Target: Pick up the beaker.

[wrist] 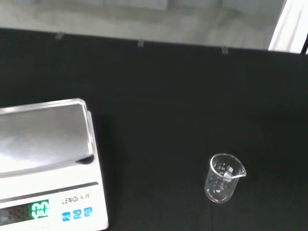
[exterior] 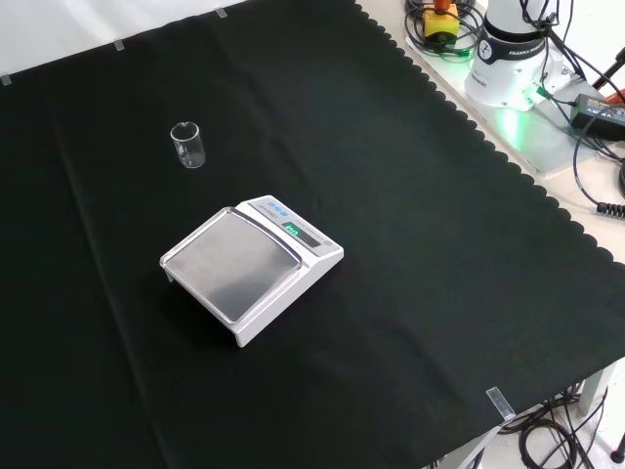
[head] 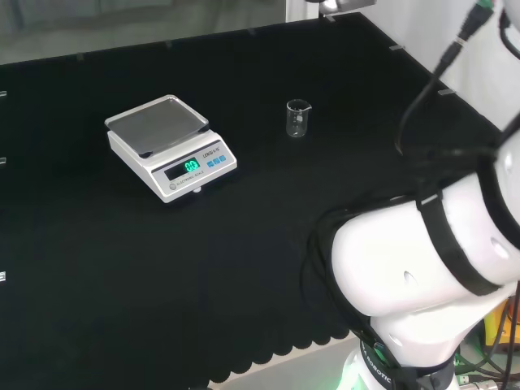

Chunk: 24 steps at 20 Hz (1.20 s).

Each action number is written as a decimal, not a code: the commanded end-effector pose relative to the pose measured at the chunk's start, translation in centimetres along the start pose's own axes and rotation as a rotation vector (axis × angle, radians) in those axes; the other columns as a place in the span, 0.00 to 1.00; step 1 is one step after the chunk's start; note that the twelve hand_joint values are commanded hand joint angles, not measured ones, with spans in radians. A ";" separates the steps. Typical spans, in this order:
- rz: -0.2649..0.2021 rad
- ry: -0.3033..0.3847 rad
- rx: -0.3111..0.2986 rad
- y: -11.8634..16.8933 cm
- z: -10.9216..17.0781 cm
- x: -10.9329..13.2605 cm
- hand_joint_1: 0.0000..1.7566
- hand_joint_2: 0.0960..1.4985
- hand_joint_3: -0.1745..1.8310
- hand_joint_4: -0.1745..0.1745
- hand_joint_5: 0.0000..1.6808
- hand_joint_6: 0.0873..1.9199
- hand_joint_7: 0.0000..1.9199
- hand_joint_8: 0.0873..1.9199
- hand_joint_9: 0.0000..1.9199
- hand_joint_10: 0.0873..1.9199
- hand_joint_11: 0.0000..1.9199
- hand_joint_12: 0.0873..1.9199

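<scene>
meanwhile, step: approach not yet begun
beaker [wrist: 225,177]: upright, untouched, well ahead of the hand, apart from the scale [wrist: 45,163]
hand: finger state cannot tell
next: reach down, close around beaker

Small clear glass beaker [head: 298,119], upright, looks empty, standing alone on black cloth surface [head: 268,219], spout visible in wrist view.

The beaker [head: 298,119] is clear, smooth and glossy, either glass or plastic. The scale [exterior: 252,269] has a white plastic body under a brushed, dull-shining metal pan. The cloth [exterior: 439,254] is matt black.
</scene>
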<state>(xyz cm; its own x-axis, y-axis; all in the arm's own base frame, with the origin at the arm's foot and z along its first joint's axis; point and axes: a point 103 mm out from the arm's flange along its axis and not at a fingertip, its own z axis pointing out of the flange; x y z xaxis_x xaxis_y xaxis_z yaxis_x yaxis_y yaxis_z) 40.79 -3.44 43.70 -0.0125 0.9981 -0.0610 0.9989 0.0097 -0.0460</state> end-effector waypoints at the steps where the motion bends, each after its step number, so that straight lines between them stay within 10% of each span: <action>1: 0.017 -0.005 0.014 7.0 3.9 -1.8 0.22 0.65 0.01 0.21 0.06 0.00 0.00 0.00 0.02 0.00 0.00 0.65; 24: 0.122 0.156 0.217 14.7 19.2 -6.7 0.24 0.64 0.03 0.20 0.09 0.00 0.03 0.00 0.00 0.17 0.00 0.67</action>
<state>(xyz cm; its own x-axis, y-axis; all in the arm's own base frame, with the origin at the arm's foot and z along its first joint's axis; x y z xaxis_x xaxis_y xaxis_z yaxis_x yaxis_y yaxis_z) 53.52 -9.66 26.78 0.0783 0.9969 0.0096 0.9711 -0.0741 -0.2268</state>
